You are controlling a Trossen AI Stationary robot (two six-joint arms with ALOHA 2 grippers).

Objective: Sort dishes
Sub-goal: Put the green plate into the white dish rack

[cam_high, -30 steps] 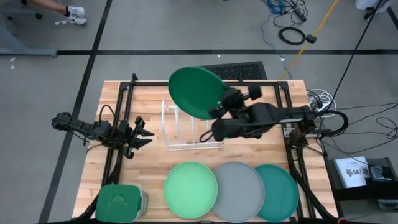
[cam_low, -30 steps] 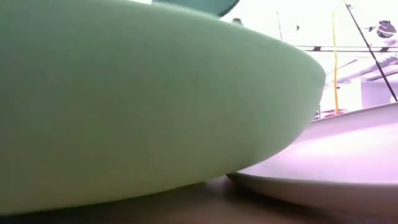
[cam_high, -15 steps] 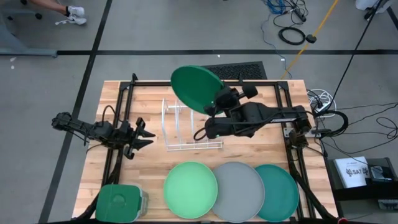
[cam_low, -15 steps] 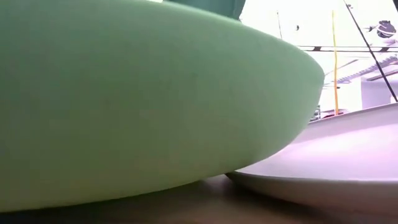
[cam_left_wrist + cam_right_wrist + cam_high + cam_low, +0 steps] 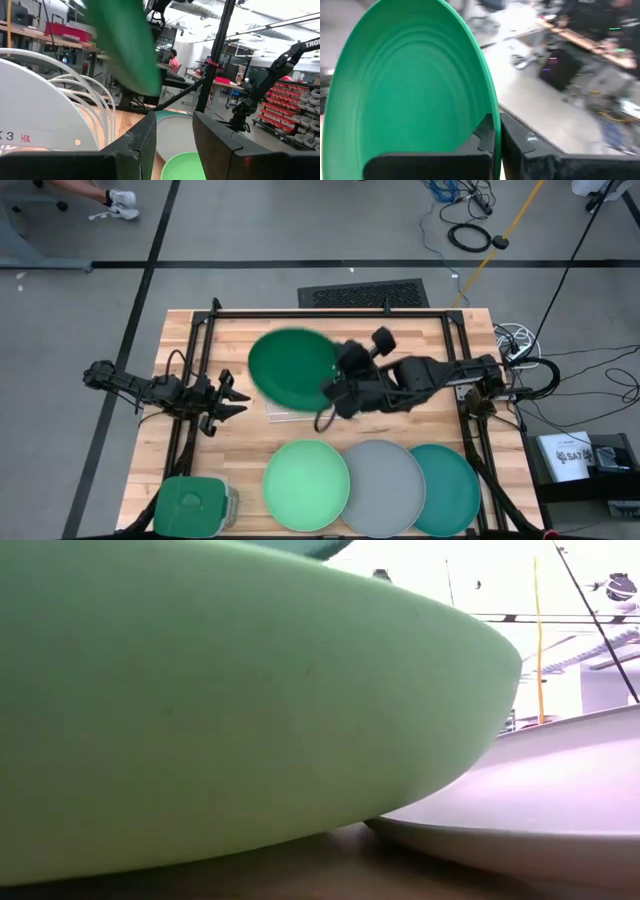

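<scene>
Right gripper (image 5: pixel 338 387) is clamped tight on the rim of the dark green plate (image 5: pixel 293 370), holding it up above the wire rack (image 5: pixel 285 407) at mid-table. Down along the near edge sit the mint plate (image 5: pixel 306 485), the grey plate (image 5: pixel 383 488) and the teal plate (image 5: pixel 450 487) in a row, each overlapping its neighbour. Left gripper (image 5: pixel 228 394) waits at the left side, fingers partly apart, holding nothing. A green container (image 5: pixel 191 506) sits at the near left corner.

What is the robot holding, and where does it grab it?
The right gripper pinches the dark green plate by its rim. The left gripper holds nothing.
</scene>
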